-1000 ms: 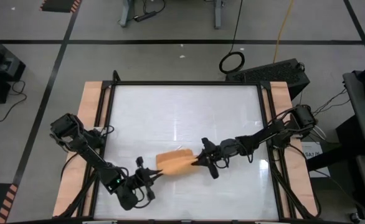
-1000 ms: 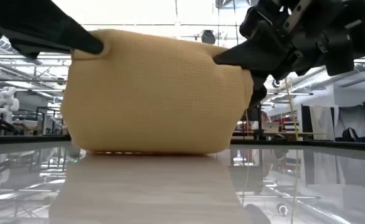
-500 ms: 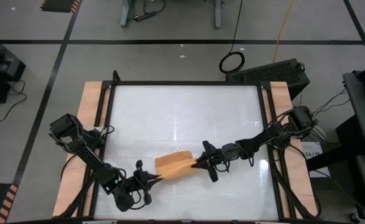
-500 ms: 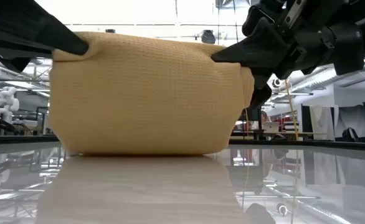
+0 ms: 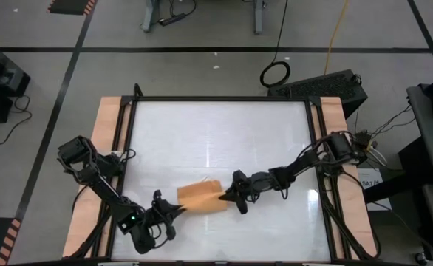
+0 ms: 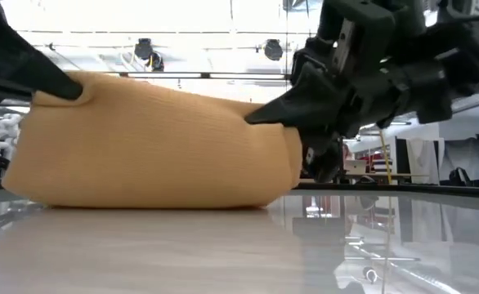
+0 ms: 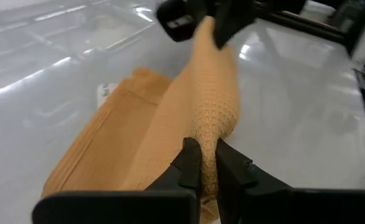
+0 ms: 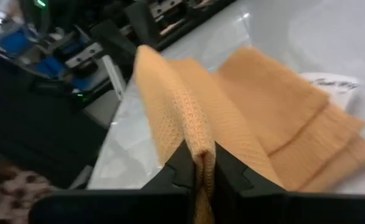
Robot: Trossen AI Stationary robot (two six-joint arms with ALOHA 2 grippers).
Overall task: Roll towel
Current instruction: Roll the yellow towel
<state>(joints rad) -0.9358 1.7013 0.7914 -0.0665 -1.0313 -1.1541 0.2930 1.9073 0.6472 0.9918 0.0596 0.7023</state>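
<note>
The orange-tan towel (image 5: 200,197) lies in several folded layers near the table's front edge, left of the middle. A raised fold runs along it between my two grippers, and its lower layers rest on the white tabletop (image 5: 216,133). A small white tag (image 8: 329,81) shows at its far side. My left gripper (image 5: 178,210) is shut on the fold's left end, and my right gripper (image 5: 222,196) is shut on its right end. In the low view the towel (image 6: 158,151) bulges between them. My left gripper pinches the left end of the raised fold (image 7: 204,132) between its two fingers. It comes nearly level, slanting a little down, from the table's near left. The fold stands up from the towel while the layers under it (image 7: 108,149) lie on the table. My right gripper pinches the right end of the same fold (image 8: 194,138) between its two fingers, coming nearly level from the table's right. The cloth runs away from the fingers as a ridge. The flat folded layers (image 8: 282,118) beside it lie on the table.
A black frame (image 5: 216,98) and wooden side strips (image 5: 109,148) border the table. White tabletop stretches behind and to the right of the towel, and the near edge is close. Beyond the far right corner a cable coil (image 5: 275,73) and a black box (image 5: 327,86) sit on the floor.
Both grippers have gone down and toward the table's near-left, rolling their wrists, and have stayed shut on the fold. The towel's raised fold has sunk lower and shifted left with them. Its bottom layers have stayed on the table.
</note>
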